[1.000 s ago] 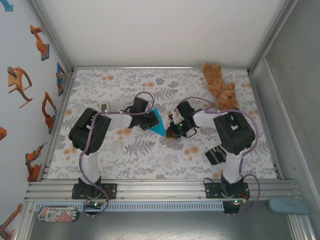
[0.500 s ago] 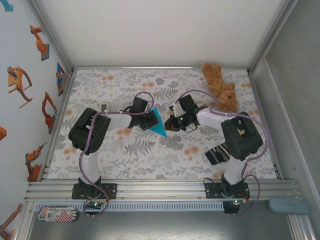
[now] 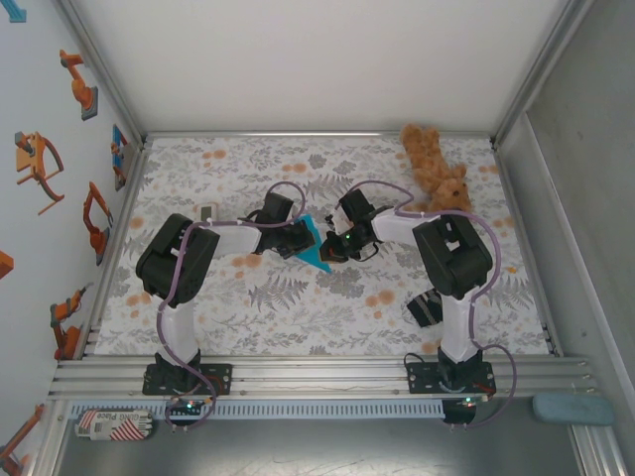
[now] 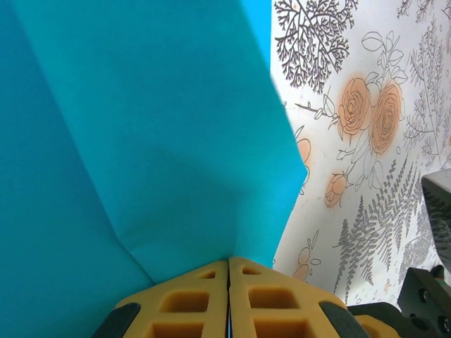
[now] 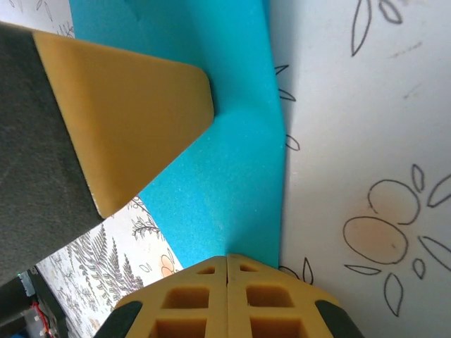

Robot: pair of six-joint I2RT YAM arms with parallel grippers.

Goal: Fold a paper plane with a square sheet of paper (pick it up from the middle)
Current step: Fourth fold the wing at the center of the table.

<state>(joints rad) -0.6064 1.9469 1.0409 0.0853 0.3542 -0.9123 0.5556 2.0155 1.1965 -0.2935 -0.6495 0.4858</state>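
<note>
The square sheet of paper (image 3: pixel 317 249) is bright cyan and creased into a triangular shape, lying mid-table on the floral cloth. My left gripper (image 3: pixel 304 243) comes at it from the left. In the left wrist view its yellow jaws (image 4: pixel 229 262) are shut with the paper (image 4: pixel 141 141) pinched at their tips. My right gripper (image 3: pixel 336 248) meets the paper from the right. Its jaws (image 5: pixel 227 257) are shut, tips against the paper's (image 5: pixel 225 183) straight edge, nothing seen between them. The left gripper's finger (image 5: pixel 120 105) rests over the paper close by.
A brown teddy bear (image 3: pixel 438 183) lies at the back right. A dark striped cloth (image 3: pixel 427 306) sits beside the right arm's base link. A small white object (image 3: pixel 206 211) lies behind the left arm's forearm. Metal frame rails border the table.
The right arm has shifted slightly left, its shut gripper still close to the paper's right edge. The left gripper has stayed put with the paper.
</note>
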